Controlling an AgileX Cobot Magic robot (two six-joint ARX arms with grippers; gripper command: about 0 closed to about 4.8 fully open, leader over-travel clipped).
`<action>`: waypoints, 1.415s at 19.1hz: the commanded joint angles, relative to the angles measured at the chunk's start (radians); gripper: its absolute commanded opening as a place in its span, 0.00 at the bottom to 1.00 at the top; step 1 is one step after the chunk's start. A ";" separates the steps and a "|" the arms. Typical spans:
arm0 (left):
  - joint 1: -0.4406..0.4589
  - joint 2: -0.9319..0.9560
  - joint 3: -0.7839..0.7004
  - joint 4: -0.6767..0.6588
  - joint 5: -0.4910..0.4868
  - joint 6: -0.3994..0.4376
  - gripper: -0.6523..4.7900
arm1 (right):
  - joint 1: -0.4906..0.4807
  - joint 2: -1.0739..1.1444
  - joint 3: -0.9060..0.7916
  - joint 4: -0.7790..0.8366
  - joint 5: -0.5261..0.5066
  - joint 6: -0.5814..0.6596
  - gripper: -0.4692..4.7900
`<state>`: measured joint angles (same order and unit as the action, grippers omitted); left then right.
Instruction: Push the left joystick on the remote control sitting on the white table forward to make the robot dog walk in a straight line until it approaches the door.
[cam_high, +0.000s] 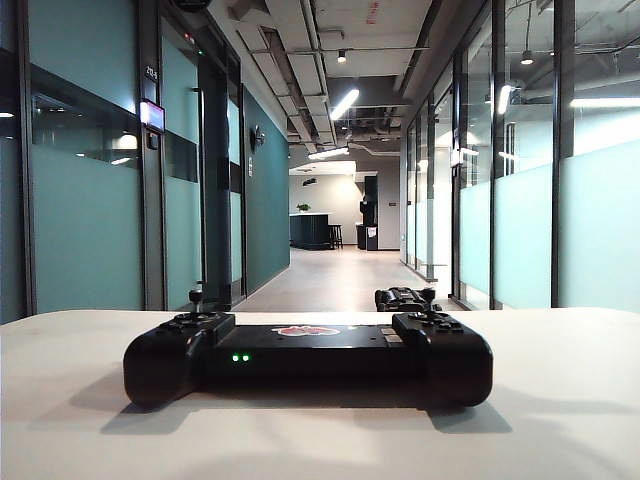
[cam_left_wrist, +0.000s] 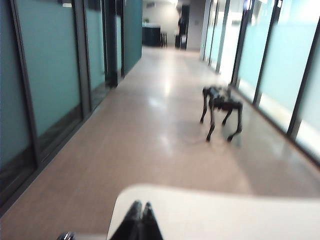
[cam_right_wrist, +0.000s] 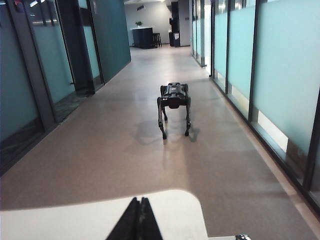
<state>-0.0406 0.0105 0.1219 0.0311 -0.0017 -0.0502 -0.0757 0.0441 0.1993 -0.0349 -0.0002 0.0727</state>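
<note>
While the left joystick (cam_high: 195, 297) stands upright and untouched on the left handle of the remote control (cam_high: 308, 355), nothing is near it in the exterior view — neither arm shows there. The controller lies flat and square-on in the middle of the white table (cam_high: 560, 400), its two bulky handles joined by a flat bar that carries two small green lights (cam_high: 241, 357) on the front face and a reddish-white sticker (cam_high: 305, 330) on top. A second stick (cam_high: 428, 296) rises from the right handle.

Past the far edge of the table, the robot dog (cam_right_wrist: 174, 102) stands on all four legs on the tan corridor floor (cam_right_wrist: 100, 145), well apart from the table and nearer the frosted glass wall (cam_right_wrist: 287, 65) on the right side of the hall than the teal-panelled wall with dark door frames (cam_high: 90, 220) on the left. From the exterior view only its back shows, just above the table line beside the right handle.

The left gripper (cam_left_wrist: 138, 215) appears in the left wrist view with its two dark fingers pressed together, clenched on nothing, hovering over a rounded corner of the table. The right gripper (cam_right_wrist: 138, 212) looks the same in the right wrist view — fingers closed tight, empty, above the opposite table corner.
</note>
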 joint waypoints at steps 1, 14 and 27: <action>-0.001 0.037 0.083 -0.056 0.016 -0.078 0.11 | 0.001 0.078 0.120 -0.047 -0.002 0.003 0.09; -0.002 0.487 0.565 -0.346 0.177 -0.134 0.11 | 0.314 0.588 0.626 -0.314 0.001 0.141 0.08; -0.335 0.864 0.781 -0.539 0.318 -0.053 0.11 | 0.730 0.917 0.751 -0.618 0.129 0.356 0.08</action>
<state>-0.3607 0.8574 0.8936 -0.4992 0.2707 -0.1200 0.6434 0.9455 0.9276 -0.6308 0.1310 0.3992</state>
